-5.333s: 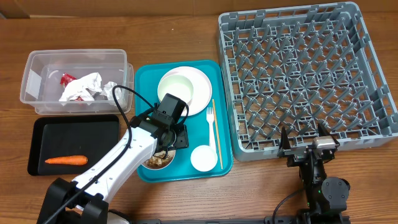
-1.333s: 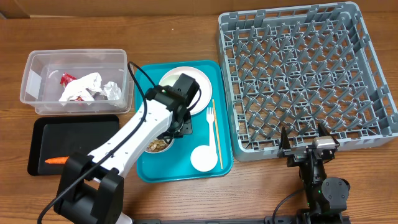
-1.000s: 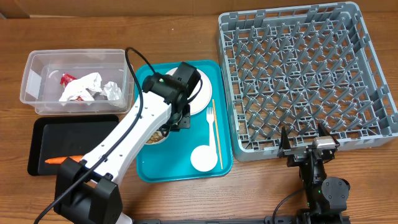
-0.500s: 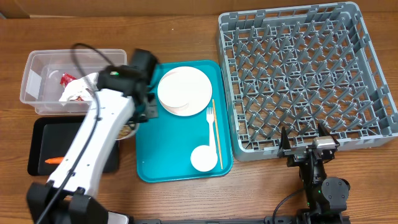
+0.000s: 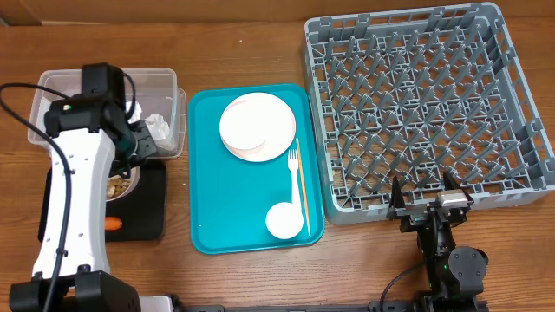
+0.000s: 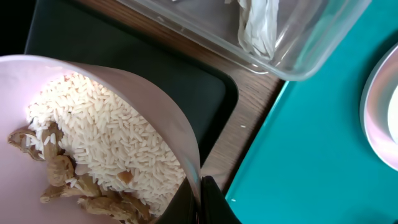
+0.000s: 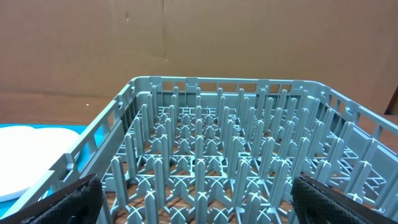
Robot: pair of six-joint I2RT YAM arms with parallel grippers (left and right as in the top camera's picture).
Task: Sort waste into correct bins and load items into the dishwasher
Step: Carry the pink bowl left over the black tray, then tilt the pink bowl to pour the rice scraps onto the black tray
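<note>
My left gripper (image 5: pixel 135 163) is shut on the rim of a white bowl (image 6: pixel 93 112) that holds rice and beige food scraps (image 6: pixel 68 180). The bowl (image 5: pixel 119 184) hangs over the black tray (image 5: pixel 152 204), next to the clear tub (image 5: pixel 169 104) with crumpled napkins (image 5: pixel 156 126). The orange carrot (image 5: pixel 113 223) shows partly under the arm. On the teal tray (image 5: pixel 217 199) lie a white plate (image 5: pixel 256 127), a fork (image 5: pixel 293 169), a wooden stick (image 5: pixel 303 186) and a small cup (image 5: pixel 284 220). My right gripper (image 5: pixel 425 208) stands open at the grey dish rack's (image 5: pixel 425 104) near wall.
The left wrist view shows the black tray's corner (image 6: pixel 211 93), the tub's edge (image 6: pixel 292 56), and the teal tray (image 6: pixel 323 143) to the right. In the right wrist view the rack's pegs (image 7: pixel 205 143) fill the middle and the plate (image 7: pixel 31 158) lies at the left.
My left arm has swung left with the bowl of scraps, from the teal tray to above the black tray. The right arm has not moved.
</note>
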